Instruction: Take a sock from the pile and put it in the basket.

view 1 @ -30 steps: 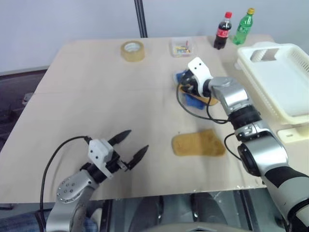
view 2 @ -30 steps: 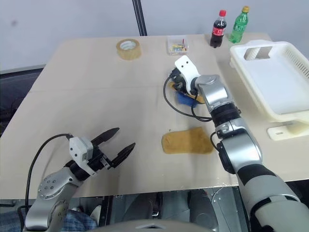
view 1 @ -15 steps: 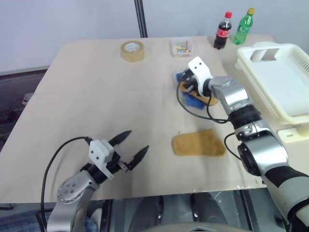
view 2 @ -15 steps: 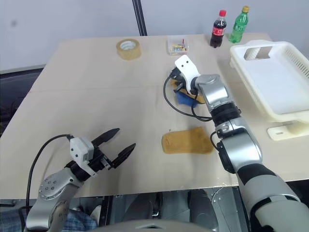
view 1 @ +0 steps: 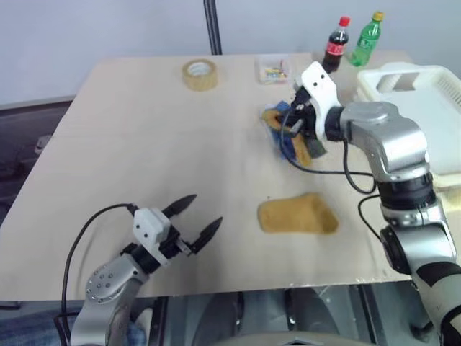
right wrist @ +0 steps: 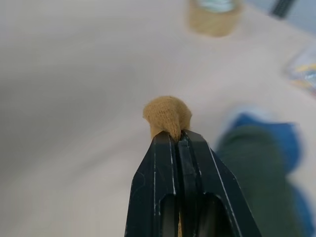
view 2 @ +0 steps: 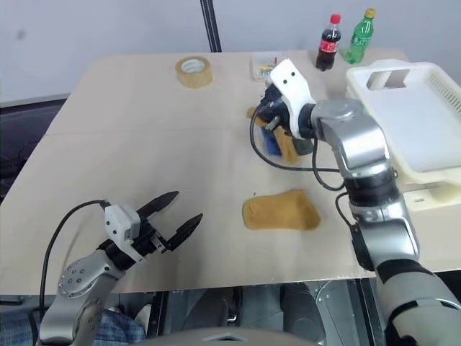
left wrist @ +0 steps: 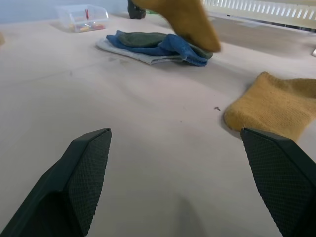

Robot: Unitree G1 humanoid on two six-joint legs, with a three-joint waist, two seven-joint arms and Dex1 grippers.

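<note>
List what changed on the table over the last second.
The right gripper shut on a mustard sock and lifted it off the pile, drawing back toward the robot. The left gripper stayed open and still; the loose yellow sock and basket are unmoved.

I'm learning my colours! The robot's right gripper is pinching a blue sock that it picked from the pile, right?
Not quite: the sock pinched in the right gripper is mustard yellow, not blue. The right wrist view shows it clamped between the shut fingers. The blue socks are in the pile on the table.
</note>
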